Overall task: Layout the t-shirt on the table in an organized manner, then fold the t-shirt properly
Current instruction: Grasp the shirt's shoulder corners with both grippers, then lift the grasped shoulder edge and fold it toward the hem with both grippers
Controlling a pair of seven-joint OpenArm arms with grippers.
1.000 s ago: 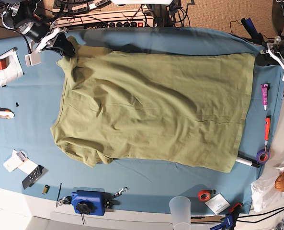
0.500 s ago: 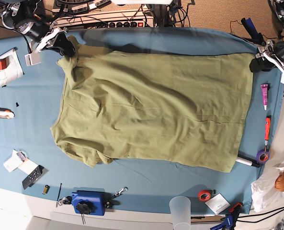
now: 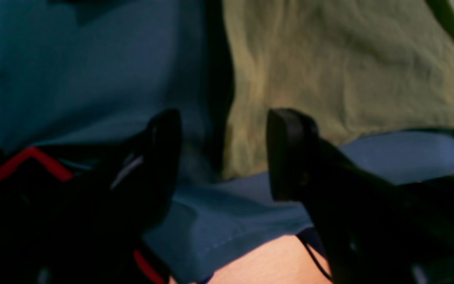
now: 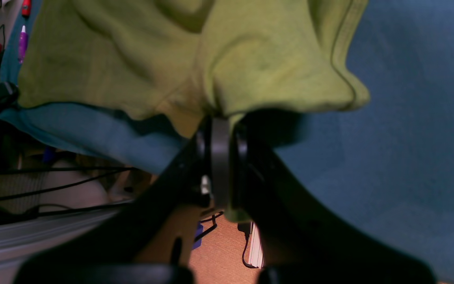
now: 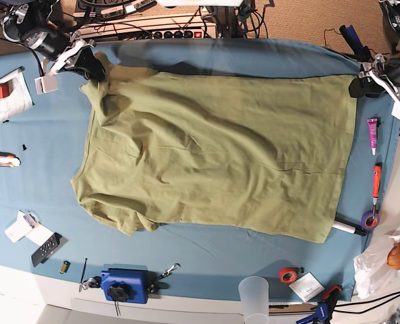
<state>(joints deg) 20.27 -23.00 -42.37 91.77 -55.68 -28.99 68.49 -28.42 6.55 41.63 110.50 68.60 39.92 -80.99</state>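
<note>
The olive-green t-shirt (image 5: 213, 148) lies spread almost flat on the teal table (image 5: 220, 253), its hem toward the right. My right gripper (image 5: 95, 67) is at the shirt's top left corner, and in the right wrist view this gripper (image 4: 221, 118) is shut on a bunch of the shirt's (image 4: 164, 59) fabric. At the top right hem corner my left gripper (image 5: 357, 88) stands open. In the left wrist view its fingers (image 3: 164, 146) flank the shirt's corner (image 3: 329, 79), which lies between them.
A purple tube (image 5: 372, 129), an orange pen (image 5: 376, 181), a tape ring (image 5: 369, 219) and a black marker (image 5: 348, 228) lie along the right edge. At the front edge are a red tape roll (image 5: 289, 274), a clear cup (image 5: 253, 297) and a blue clamp (image 5: 125, 285). Papers (image 5: 9, 94) and a remote (image 5: 48, 248) sit left.
My left gripper has opened and let go of the hem corner, which now lies on the table. The right gripper keeps its hold and has barely moved.
</note>
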